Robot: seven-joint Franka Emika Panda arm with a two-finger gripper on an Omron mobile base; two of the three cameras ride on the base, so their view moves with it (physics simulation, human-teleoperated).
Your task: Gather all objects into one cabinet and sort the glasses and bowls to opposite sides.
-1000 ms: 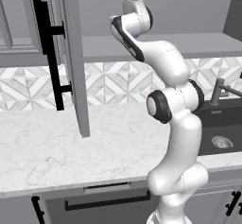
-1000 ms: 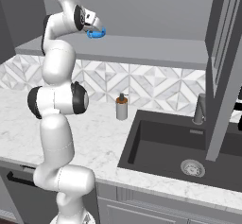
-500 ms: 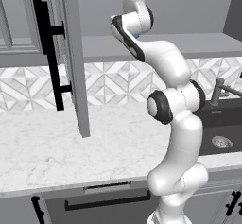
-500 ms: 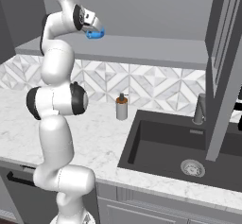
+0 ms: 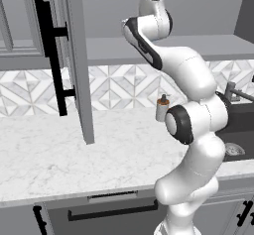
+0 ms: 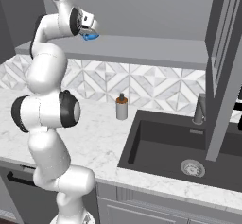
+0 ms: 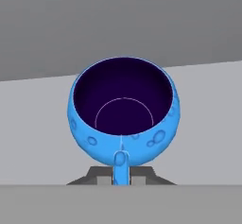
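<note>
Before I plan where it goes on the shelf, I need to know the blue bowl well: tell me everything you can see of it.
The blue bowl is small, round and bright blue, with shallow dimples on its outer wall, a dark purple-black inside and a little blue stub at its near side. It looks glossy, like glazed ceramic. It is empty, its mouth turned toward the hand camera. The gripper holds it up at the level of the grey cabinet shelf.
</note>
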